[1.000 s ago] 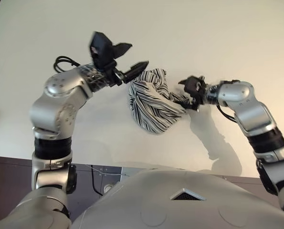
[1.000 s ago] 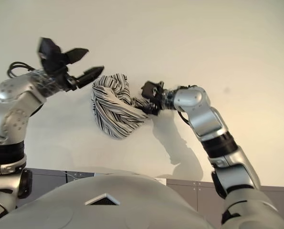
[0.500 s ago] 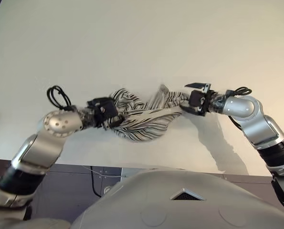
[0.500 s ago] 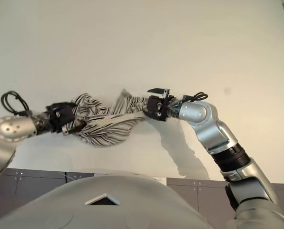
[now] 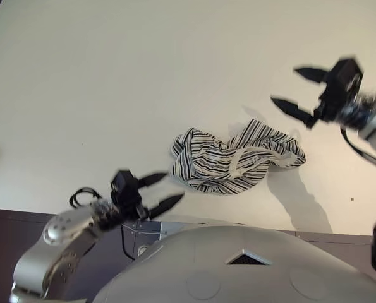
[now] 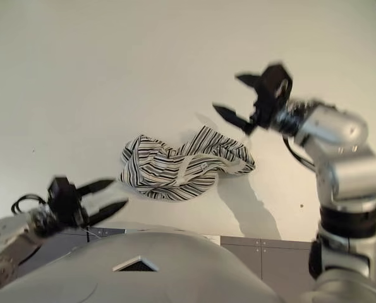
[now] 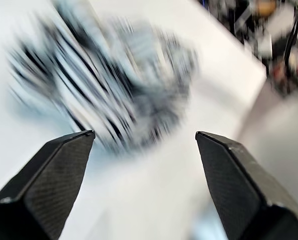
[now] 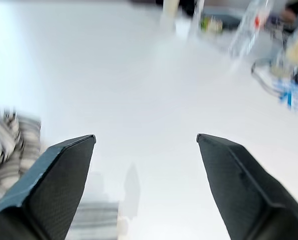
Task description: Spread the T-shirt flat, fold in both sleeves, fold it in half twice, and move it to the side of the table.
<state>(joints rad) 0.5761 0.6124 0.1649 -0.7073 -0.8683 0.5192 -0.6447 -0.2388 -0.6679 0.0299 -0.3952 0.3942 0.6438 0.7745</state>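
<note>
Striped black-and-white cloth lies in a crumpled heap: that is the T-shirt (image 5: 235,161). Through the left eye we see it on the white table (image 5: 99,76), close to the near edge. Nothing touches it. The left gripper (image 5: 173,186) sits low by the near edge, just beside the left end of the heap. Its two fingers are spread wide and hold nothing. The right gripper (image 5: 285,84) is up in the air, past the right end of the heap and well apart from it. Its fingers are wide too, and empty.

Through the right eye we see the same heap. A plain white band (image 6: 186,165) runs across the stripes near the middle.

From the left wrist we see two dark fingers (image 7: 53,175) far apart. The T-shirt (image 7: 113,85) lies ahead of them, very blurry, on the white table. The fingers do not touch it.

From the right wrist we see two dark fingers (image 8: 53,180) far apart again, with bare table (image 8: 138,75) between them. A bit of the striped T-shirt (image 8: 8,145) peeks out beside one finger. Past the far edge of the table there are blurry things we cannot make out.
</note>
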